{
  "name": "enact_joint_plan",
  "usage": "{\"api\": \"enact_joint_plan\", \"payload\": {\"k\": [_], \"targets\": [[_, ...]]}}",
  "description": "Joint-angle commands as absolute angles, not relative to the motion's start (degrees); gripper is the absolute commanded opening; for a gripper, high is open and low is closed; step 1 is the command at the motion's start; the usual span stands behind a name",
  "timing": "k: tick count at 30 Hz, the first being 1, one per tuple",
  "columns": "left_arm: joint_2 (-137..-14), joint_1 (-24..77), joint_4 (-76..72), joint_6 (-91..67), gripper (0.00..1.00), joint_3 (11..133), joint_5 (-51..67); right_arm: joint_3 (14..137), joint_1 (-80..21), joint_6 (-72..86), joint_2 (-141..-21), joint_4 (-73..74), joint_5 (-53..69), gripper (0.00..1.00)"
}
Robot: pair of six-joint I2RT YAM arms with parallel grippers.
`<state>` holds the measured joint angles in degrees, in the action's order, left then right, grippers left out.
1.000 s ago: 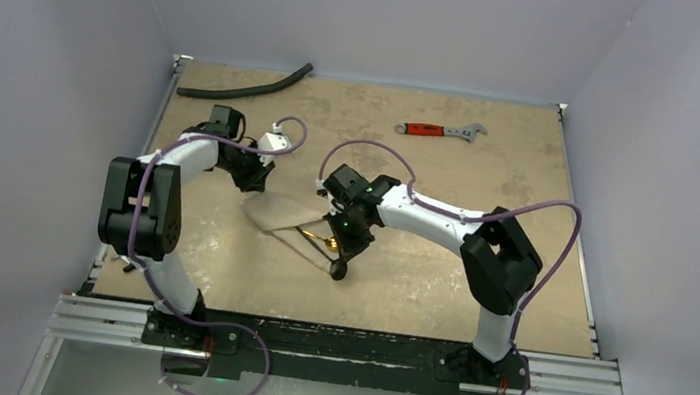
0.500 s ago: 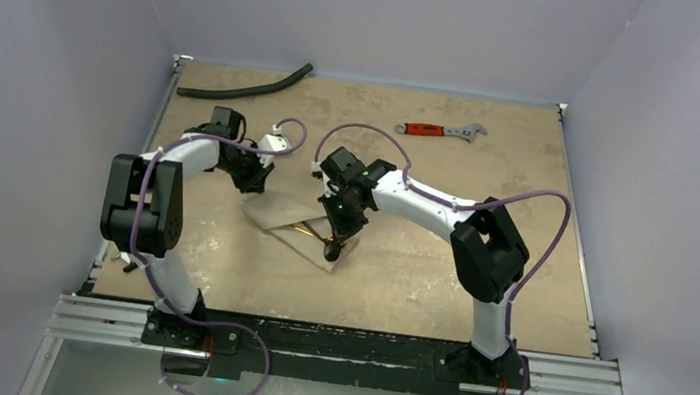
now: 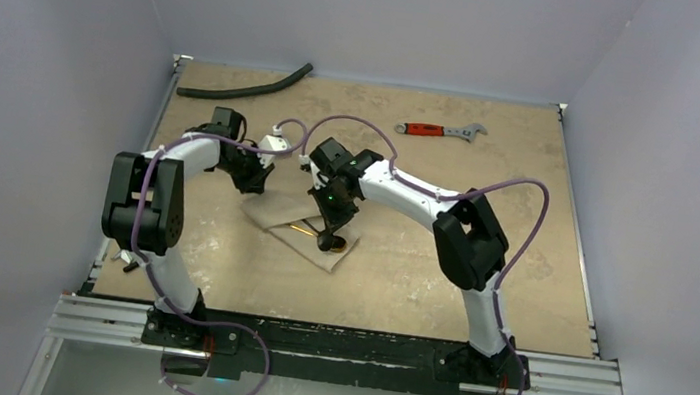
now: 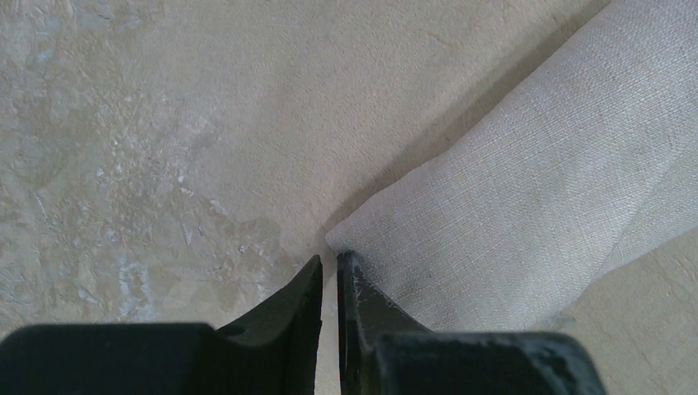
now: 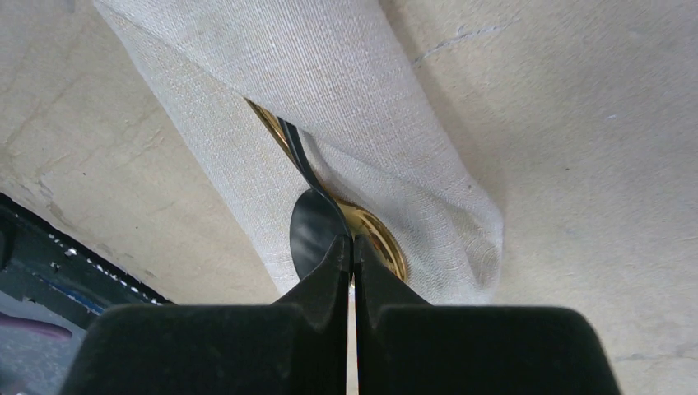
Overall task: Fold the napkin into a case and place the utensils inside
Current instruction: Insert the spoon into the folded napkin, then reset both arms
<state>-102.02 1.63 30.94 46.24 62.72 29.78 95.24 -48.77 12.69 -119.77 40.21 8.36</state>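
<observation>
The napkin (image 3: 288, 218) lies folded into a narrow case near the middle of the counter (image 3: 437, 279), its long axis running from far-left to near-right in the top view. The right tool (image 5: 352, 247) sits at the near-right, open end. Its fingers are pressed together, with the tips at the rim of the spoon (image 5: 315, 226), and they seem to pinch that rim. The spoon's handle runs up under the top flap, along the case's axis, while its bowl sits outside the mouth. A 2nd gold bowl (image 5: 380, 245) peeks out just beside it, under the same flap.

The left tool (image 4: 329, 267) is at the opposite, far-left end. Its fingers are nearly together with only a slit between them, and the tips are at the napkin's corner. I cannot tell whether any cloth is caught in the slit.

The step in hand looks like seating the spoon. That means sliding it along the axis, away from the right tool and toward the left one, which can steady the far end. Bare counter surrounds the case, and the wrench (image 3: 440, 130) and hose (image 3: 243, 90) lie well apart by the far edge
</observation>
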Motion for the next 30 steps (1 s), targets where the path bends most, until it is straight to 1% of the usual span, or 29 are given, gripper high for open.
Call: {"api": "enact_joint_plan", "payload": {"k": [1, 2, 3, 4, 5, 7, 8, 10, 13, 15, 17, 18, 20, 22, 24, 27, 28, 30], "targets": [[-102.42, 1.28, 32.3, 47.24, 0.11, 64.88, 31.19, 99.13, -48.39, 10.42, -119.67, 40.96, 7.18, 0.0], [-102.42, 1.25, 32.53, 47.2, 0.11, 65.13, 31.27, 98.79, -48.36, 10.55, -119.49, 40.35, 7.24, 0.0], [-102.42, 1.23, 32.78, 47.12, 0.11, 65.32, 31.36, 98.38, -48.35, 10.67, -119.21, 39.93, 7.55, 0.02], [-102.39, 1.24, 33.19, 47.07, 0.12, 65.69, 31.41, 98.09, -48.35, 10.86, -118.95, 39.39, 7.75, 0.08], [-102.41, 1.29, 33.48, 46.92, 0.12, 66.03, 31.46, 97.87, -48.4, 10.97, -118.7, 39.03, 8.0, 0.17], [-102.65, 1.31, 34.2, 46.11, 0.16, 67.1, 31.24, 97.9, -48.33, 11.07, -118.29, 38.75, 7.94, 0.39], [-103.01, 1.31, 35.03, 45.52, 0.18, 67.87, 31.02, 97.79, -48.27, 11.26, -117.9, 38.53, 7.97, 0.49], [-103.97, 1.2, 37.1, 43.84, 0.28, 70.17, 30.17, 97.46, -48.32, 11.52, -116.89, 38.05, 7.92, 0.68], [-105.14, 0.36, 40.54, 41.31, 0.4, 73.95, 29.01, 96.38, -48.26, 12.26, -114.04, 37.33, 6.3, 0.81], [-105.3, -0.7, 42.03, 39.43, 0.5, 76.55, 28.95, 94.91, -47.7, 12.64, -110.68, 36.95, 4.48, 0.93], [-104.94, -2.71, 42.24, 36.32, 0.65, 78.86, 28.86, 93.33, -46.41, 13.05, -107.27, 35.95, 2.89, 0.98], [-104.57, -3.58, 41.66, 34.12, 0.73, 79.81, 28.9, 92.48, -44.8, 13.45, -105.55, 34.82, 1.83, 0.99], [-103.36, -4.86, 39.21, 27.96, 0.83, 81.01, 27.6, 89.58, -41.99, 14.7, -101.52, 31.04, -0.65, 0.99], [-101.55, -5.32, 36.04, 24.55, 0.88, 79.84, 26.42, 83.9, -39.76, 16.68, -96.42, 24.54, -7.16, 0.99], [-98.55, -5.32, 30.93, 21.59, 0.91, 75.38, 26.41, 73.94, -37.5, 17.63, -91.34, 13.97, -14.18, 0.99], [-94.22, -5.36, 22.31, 18.81, 0.94, 65.14, 30.0, 60.75, -34.3, 19.52, -86.58, 3.58, -24.82, 0.99], [-92.71, -5.36, 18.32, 18.28, 0.95, 60.68, 31.06, 57.1, -32.97, 21.24, -85.29, 1.02, -30.24, 0.99], [-89.48, -5.36, 8.64, 17.27, 0.96, 51.32, 32.41, 50.01, -29.18, 24.23, -81.68, -5.36, -36.04, 0.99]]}}
